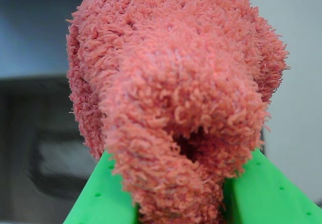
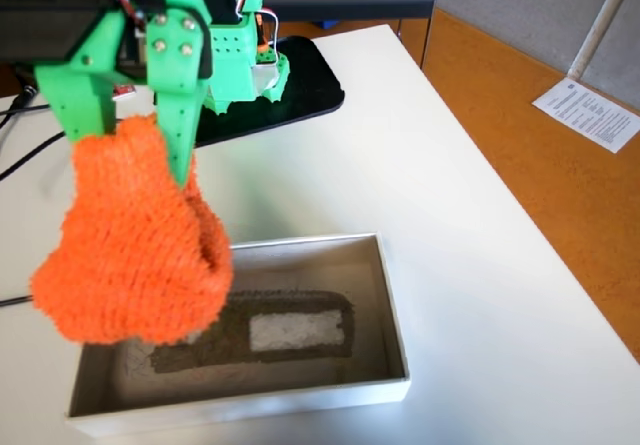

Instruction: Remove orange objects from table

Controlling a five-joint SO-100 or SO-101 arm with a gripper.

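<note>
- The green gripper (image 2: 135, 150) is clenched on the orange bundle (image 2: 130, 250) (fuzzy, lumpy).
- The bundle hangs above the white box (image 2: 390, 315) on the table (image 2: 480, 225).

The wrist view looks out along the green fingers (image 1: 261, 189), very close; the fixed view looks steeply down at the table (image 2: 480, 215); both share the orange bundle (image 1: 176, 103).
</note>
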